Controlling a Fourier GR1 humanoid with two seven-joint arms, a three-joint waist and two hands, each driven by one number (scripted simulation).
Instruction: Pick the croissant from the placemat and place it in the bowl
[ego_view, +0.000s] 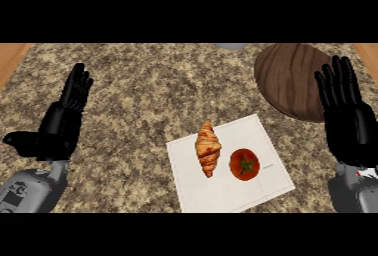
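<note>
While I look down on a speckled stone counter (148, 100), a white placemat (221, 192) lies tilted near its front edge. On it the croissant (208, 148) lies lengthwise, with a tomato (244, 164) just beside it on the right. A wooden bowl (291, 80) sits at the far right, apart from the mat. My left hand (68, 112) and right hand (345, 107) rest open, fingers straight, at the sides, holding nothing. Bare counter stretches between the left hand and the mat.
</note>
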